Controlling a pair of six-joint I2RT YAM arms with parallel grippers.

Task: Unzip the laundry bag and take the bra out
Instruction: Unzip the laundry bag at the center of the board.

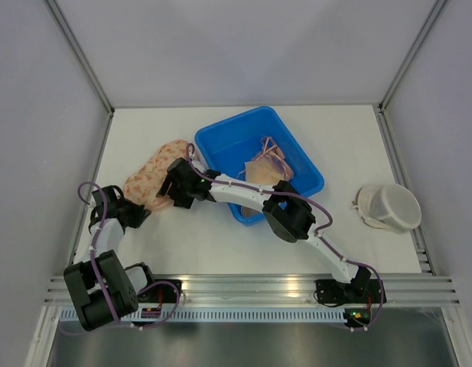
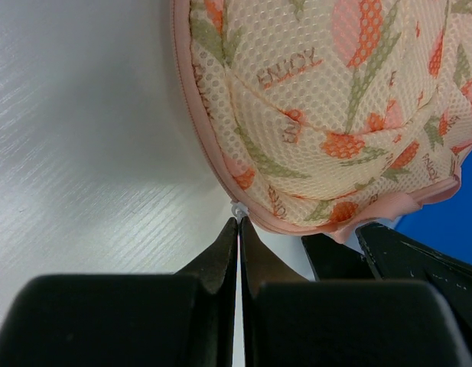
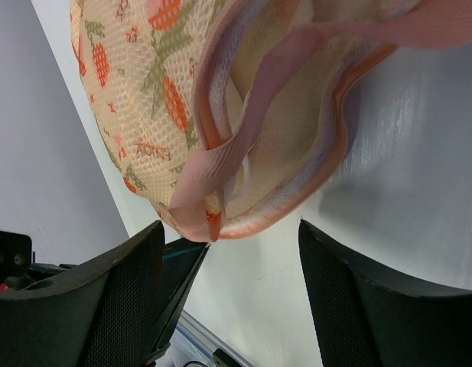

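Blue plastic, the bin sits mid-bench toward the far edge. The bra lies inside it against the near-right wall, outside the bag, with its straps trailing toward the far edge. A white mesh tub lies tipped on its side close to the right edge, well apart from everything else. The right arm reaches diagonally from the near-right corner over the bin's near corner, and in the overhead view it hides the bag's near-right end.

The laundry bag, cream mesh printed with orange and green, lies on the table just beside the bin's left wall, toward the left edge. Its long axis runs from near-left to far-right. Its mouth gapes toward the right gripper, pink trim folded outward. That gripper's jaws are spread wide on either side of the mouth and hold nothing.

The left gripper points at the bag's zippered seam from the near-left. Its jaws are clenched together, and the tips meet right at the small white zipper pull. Whether the pull is actually pinched cannot be told.
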